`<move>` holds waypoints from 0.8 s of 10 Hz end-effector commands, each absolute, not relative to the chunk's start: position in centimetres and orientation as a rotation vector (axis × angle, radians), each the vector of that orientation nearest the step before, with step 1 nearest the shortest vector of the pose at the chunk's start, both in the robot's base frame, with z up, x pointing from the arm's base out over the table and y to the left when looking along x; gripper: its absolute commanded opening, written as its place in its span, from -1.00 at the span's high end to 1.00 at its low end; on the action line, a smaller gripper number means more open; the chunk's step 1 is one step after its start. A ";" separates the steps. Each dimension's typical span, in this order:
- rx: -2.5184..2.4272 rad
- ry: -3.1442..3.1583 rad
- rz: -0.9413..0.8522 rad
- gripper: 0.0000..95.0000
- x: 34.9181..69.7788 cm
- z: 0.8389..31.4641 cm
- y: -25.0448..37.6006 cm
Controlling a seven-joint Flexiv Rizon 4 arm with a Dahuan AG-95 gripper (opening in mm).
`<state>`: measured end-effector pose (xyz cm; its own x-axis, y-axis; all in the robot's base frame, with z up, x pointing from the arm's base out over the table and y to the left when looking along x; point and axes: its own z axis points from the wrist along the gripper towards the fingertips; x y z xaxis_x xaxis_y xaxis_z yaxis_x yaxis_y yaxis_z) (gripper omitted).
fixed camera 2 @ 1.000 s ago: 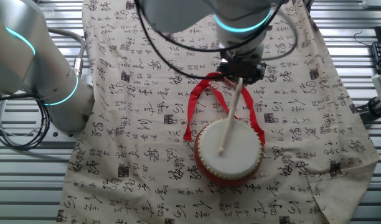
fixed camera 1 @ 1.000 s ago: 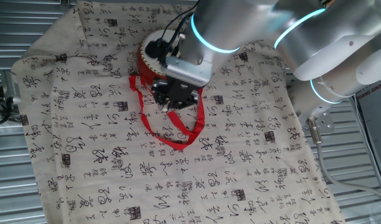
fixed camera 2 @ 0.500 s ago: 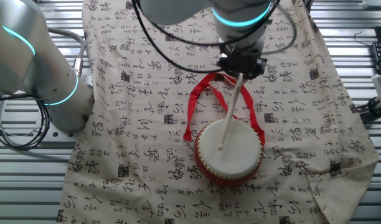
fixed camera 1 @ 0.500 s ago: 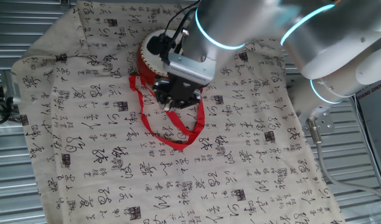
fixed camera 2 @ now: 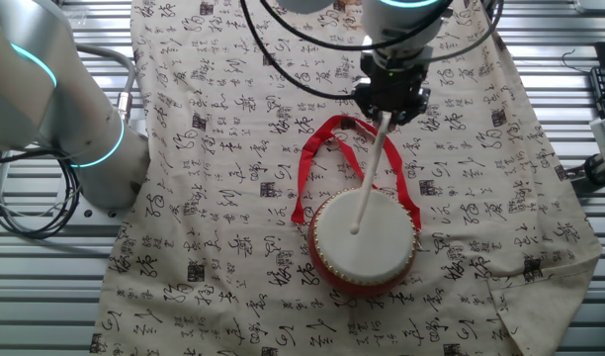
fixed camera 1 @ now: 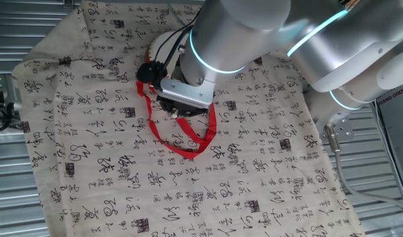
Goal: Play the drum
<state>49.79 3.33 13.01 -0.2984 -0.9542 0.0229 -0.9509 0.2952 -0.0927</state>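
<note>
The drum (fixed camera 2: pixel 367 245) has a red side wall and a cream-white head. It lies on the printed cloth, and its red ribbon strap (fixed camera 2: pixel 308 168) loops out behind it. My gripper (fixed camera 2: pixel 389 102) is shut on a pale drumstick (fixed camera 2: pixel 370 178) that slants down over the head, its tip at about the head's middle. In one fixed view the arm hides most of the drum (fixed camera 1: pixel 157 49). Only its rim, above the gripper, and the ribbon (fixed camera 1: pixel 182 141), below it, show there.
A cream cloth (fixed camera 2: pixel 214 129) printed with black calligraphy covers the table (fixed camera 1: pixel 10 197) of metal slats. The arm's grey base (fixed camera 2: pixel 75 129) with a cyan light ring stands at the cloth's left edge. A cable (fixed camera 1: pixel 4 112) lies at the table's left side.
My gripper has hardly moved, only turned a little. The drumstick tip stays over the drum head. The drum and ribbon have not moved.
</note>
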 end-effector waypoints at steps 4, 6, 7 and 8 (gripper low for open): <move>-1.838 2.502 -0.136 1.00 49.7 13.1 3.3; -1.837 2.503 -0.136 1.00 49.7 13.1 3.2; -1.838 2.501 -0.136 1.00 49.6 13.1 3.2; -1.838 2.499 -0.136 1.00 49.6 13.0 3.1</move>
